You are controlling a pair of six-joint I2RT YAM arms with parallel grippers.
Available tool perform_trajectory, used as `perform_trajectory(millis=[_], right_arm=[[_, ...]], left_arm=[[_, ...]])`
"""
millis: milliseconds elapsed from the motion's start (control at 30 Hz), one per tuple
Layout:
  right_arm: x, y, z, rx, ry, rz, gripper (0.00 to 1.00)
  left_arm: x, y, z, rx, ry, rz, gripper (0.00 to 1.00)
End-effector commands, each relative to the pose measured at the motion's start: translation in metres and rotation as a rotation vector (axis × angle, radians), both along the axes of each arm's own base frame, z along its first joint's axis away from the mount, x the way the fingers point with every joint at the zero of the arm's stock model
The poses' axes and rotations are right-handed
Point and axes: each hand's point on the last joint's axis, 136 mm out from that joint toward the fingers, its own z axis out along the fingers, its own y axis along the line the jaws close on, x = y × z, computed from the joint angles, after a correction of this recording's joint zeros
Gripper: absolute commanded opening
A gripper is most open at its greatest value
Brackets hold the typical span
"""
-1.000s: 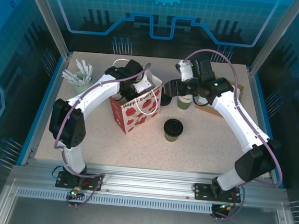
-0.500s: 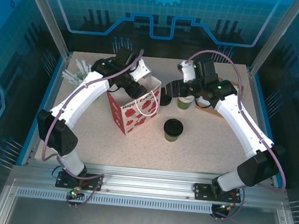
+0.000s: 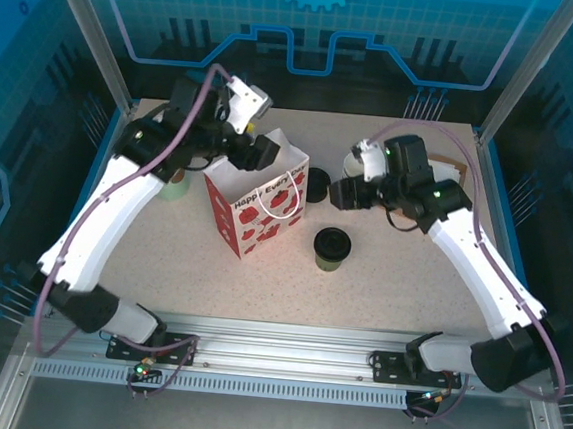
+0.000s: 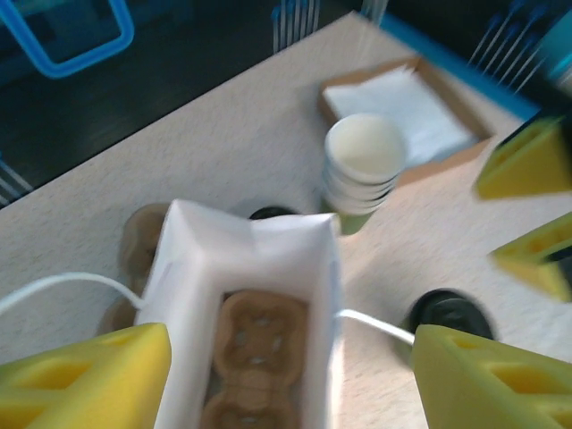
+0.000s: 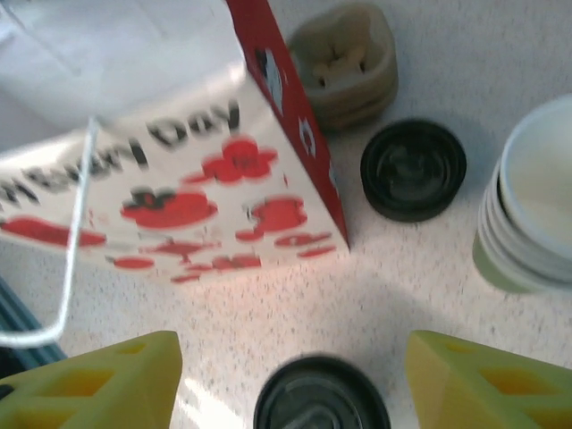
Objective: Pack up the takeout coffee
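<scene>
On the counter [image 3: 390, 294], just in front of the red-and-white paper bag [image 3: 257, 212], the takeout coffee [image 3: 332, 249] stood upright, lidded and ungrasped. The right end effector [image 5: 299, 380] hung above it, fingers wide and empty; the left end effector [image 4: 290, 371] hovered, equally wide, over the bag's open mouth. The step looked like reaching for the cup; next, the right arm would need to descend and close around its body

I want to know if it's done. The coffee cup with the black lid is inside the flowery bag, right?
No. The coffee cup with the black lid stands on the table, outside the flowery bag. The top view shows it.
</scene>
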Motion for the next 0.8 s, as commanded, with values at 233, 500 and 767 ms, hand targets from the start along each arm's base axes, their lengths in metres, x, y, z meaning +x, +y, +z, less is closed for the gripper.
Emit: perform_trajectory(millis=[233, 500, 767], right_arm=[[-0.028, -0.025, -0.095, 0.159, 0.328, -0.025, 0.77], [-0.027, -0.02, -0.132, 0.202, 0.417, -0.011, 0.73], [-0.027, -0.019, -0.148, 0.197, 0.447, -0.004, 0.63]], left_arm=[[-0.092, -0.053, -0.02, -0.274, 0.219, -0.161, 0.71], [-0.14, -0.078, -0.055, -0.23, 0.328, -0.287, 0.7], [-0.145, -0.087, -0.054, -0.225, 0.312, -0.322, 0.7]])
